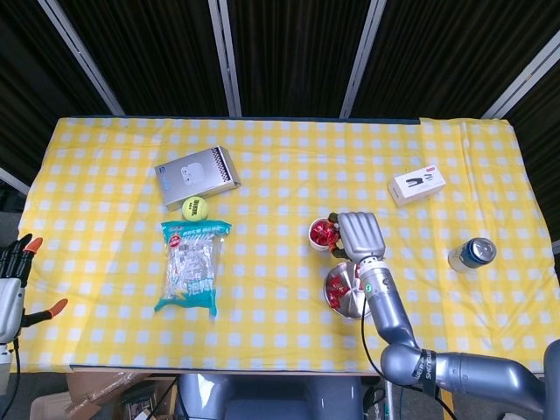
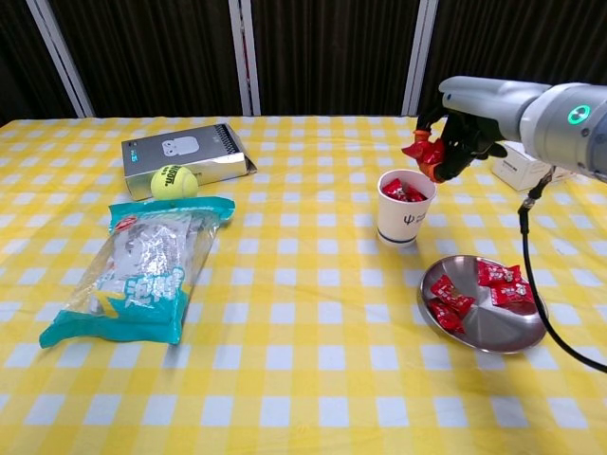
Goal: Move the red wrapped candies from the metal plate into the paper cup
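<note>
Right robot hand (image 2: pixel 453 142): clamped on one red wrapped candy (image 2: pixel 418 149), held above paper cup (image 2: pixel 405 207). Left robot hand (image 1: pixel 13 271): fingers spread, nothing held.

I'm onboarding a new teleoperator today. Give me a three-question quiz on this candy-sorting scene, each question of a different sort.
1. True or false: the right hand holds a red wrapped candy above the white paper cup.
2. What lies nearest the yellow tennis ball? A) silver drink can B) grey cardboard box C) round metal plate
3. Fill in: the cup already holds red ____.

Key: 1 true; 2 B, the grey cardboard box; 3 candies.
</note>
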You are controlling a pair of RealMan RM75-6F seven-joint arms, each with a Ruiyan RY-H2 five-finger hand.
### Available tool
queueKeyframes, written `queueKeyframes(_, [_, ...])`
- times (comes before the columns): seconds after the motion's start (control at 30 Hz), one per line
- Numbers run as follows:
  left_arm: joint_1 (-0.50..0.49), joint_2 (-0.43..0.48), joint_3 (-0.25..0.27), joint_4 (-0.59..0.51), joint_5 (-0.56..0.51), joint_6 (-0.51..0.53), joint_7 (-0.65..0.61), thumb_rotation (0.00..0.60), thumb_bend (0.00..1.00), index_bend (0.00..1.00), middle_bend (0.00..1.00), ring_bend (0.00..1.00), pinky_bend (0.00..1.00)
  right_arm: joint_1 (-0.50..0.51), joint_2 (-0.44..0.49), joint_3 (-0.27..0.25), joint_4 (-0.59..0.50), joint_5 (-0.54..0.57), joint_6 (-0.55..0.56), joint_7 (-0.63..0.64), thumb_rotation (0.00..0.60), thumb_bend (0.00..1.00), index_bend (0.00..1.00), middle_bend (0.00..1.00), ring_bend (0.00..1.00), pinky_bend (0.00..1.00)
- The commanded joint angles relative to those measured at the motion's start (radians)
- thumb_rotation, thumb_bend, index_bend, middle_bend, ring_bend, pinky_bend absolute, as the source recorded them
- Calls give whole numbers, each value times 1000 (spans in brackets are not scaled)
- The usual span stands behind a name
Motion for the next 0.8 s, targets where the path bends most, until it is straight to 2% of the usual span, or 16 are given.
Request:
queueKeyframes(0.03, [0,1,0,-3,-1,0,1,600,77,0,0,0,0,40,-45,6,72,42,-32,-4,600,615,585,805,827,846])
queueKeyframes(0.37, [0,9,-1,-11,-11,-8,-9,600,78,0,0,0,0,90,-120,-2,217,61,-74,36,600,616,584,805,827,846])
queueKeyframes(0.5, [1,11,-2,-10,-17,-10,-15,600,77,0,0,0,0,98,-135,-3,242,61,-79,50,600,615,545,805,827,846])
queueKeyframes(0.7, [2,13,-2,-7,-17,-10,-23,600,77,0,0,0,0,101,-144,-11,261,47,-71,67,600,513,481,805,827,846])
queueKeyframes(0.8, [4,12,-1,-3,-13,-5,-29,600,77,0,0,0,0,99,-141,-16,256,39,-63,74,600,497,450,805,826,846])
